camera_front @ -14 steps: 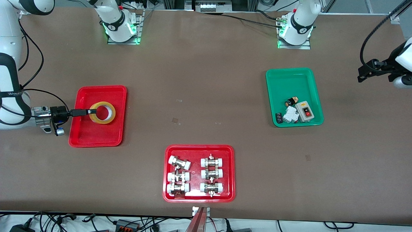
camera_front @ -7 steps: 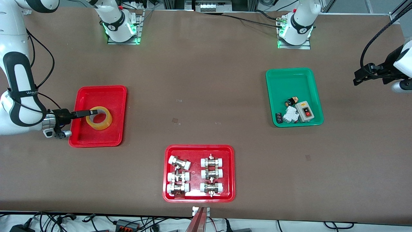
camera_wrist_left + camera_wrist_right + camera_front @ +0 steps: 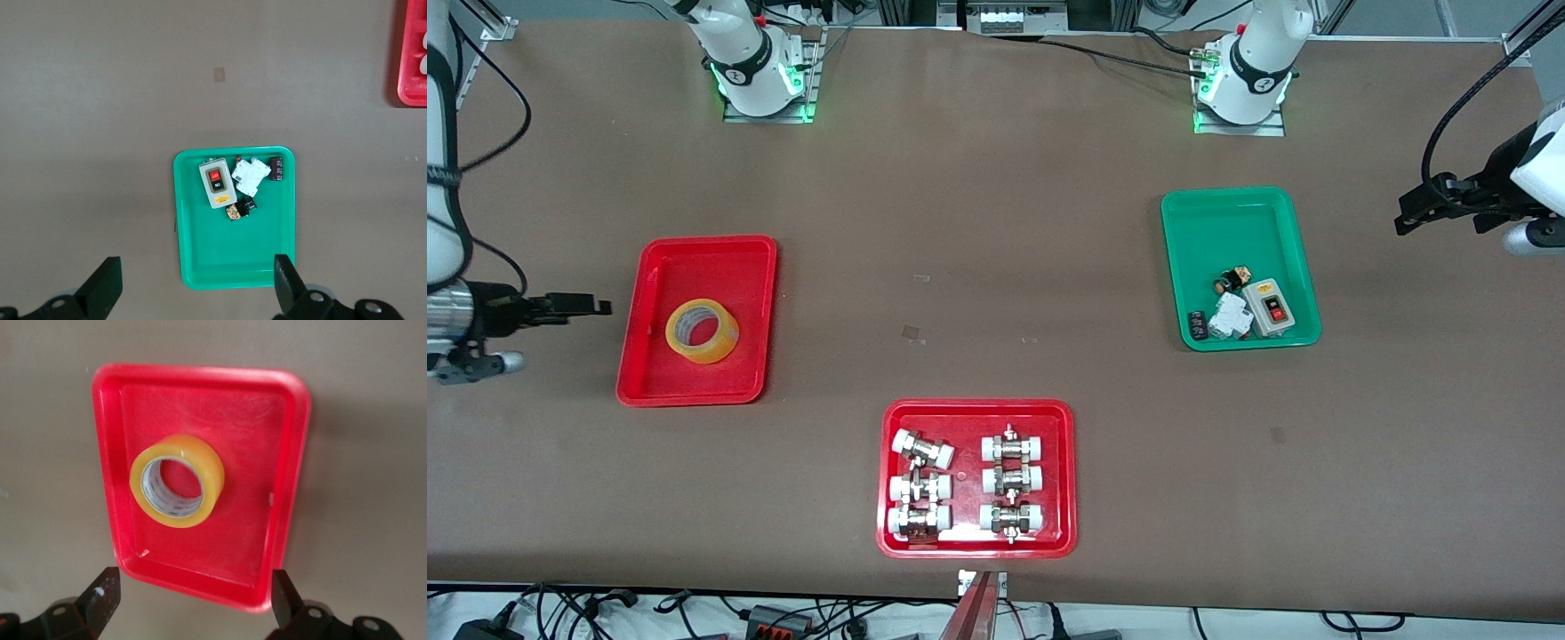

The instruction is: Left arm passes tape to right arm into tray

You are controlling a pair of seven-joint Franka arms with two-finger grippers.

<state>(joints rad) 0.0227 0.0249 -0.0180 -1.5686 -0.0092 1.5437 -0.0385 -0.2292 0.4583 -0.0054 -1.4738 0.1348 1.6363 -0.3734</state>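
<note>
The tape (image 3: 716,348) lies flat in the plain red tray (image 3: 694,262), a yellowish roll with a white core. My right gripper (image 3: 589,306) is open and empty, over the table just outside the tray on the side of the right arm's end. In the right wrist view the tape (image 3: 212,470) rests in the tray (image 3: 293,473), and the right gripper (image 3: 190,600) stands wide apart over the tray's rim. My left gripper (image 3: 1409,218) waits open and empty over the table at the left arm's end; in the left wrist view the left gripper (image 3: 193,283) holds nothing.
A green tray (image 3: 1227,222) with a switch box and small parts sits toward the left arm's end, also in the left wrist view (image 3: 227,260). A red tray of white-capped metal fittings (image 3: 978,478) lies near the front camera's edge of the table.
My right gripper let go of the tape and drew back out of the tray toward the right arm's end. The tape dropped flat into the tray. The left gripper shifted slightly.
</note>
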